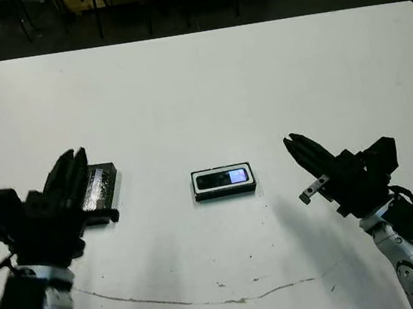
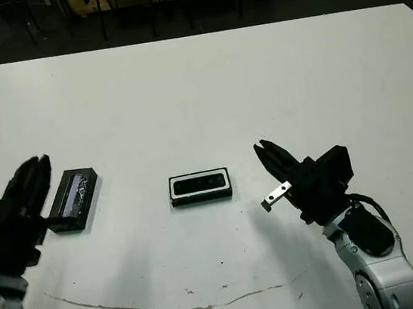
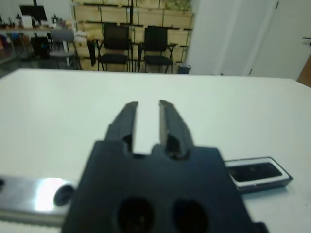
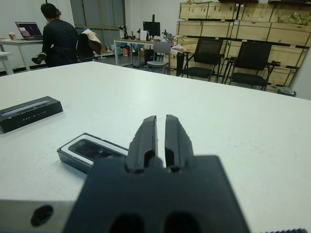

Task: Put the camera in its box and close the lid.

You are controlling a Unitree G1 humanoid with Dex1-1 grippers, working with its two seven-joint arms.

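Camera (image 1: 223, 177) is lying inside the box (image 1: 224, 192) at mid-table, screen up, so you are looking at it already seated in the white lining. Lid (image 2: 72, 190) is sitting well apart on the left, flat on the table (image 1: 205, 86), just beside your left gripper (image 1: 70, 171), whose fingers are standing slightly apart around nothing. Your right gripper (image 1: 294, 143) is hovering right of the box, fingers nearly together and holding nothing.
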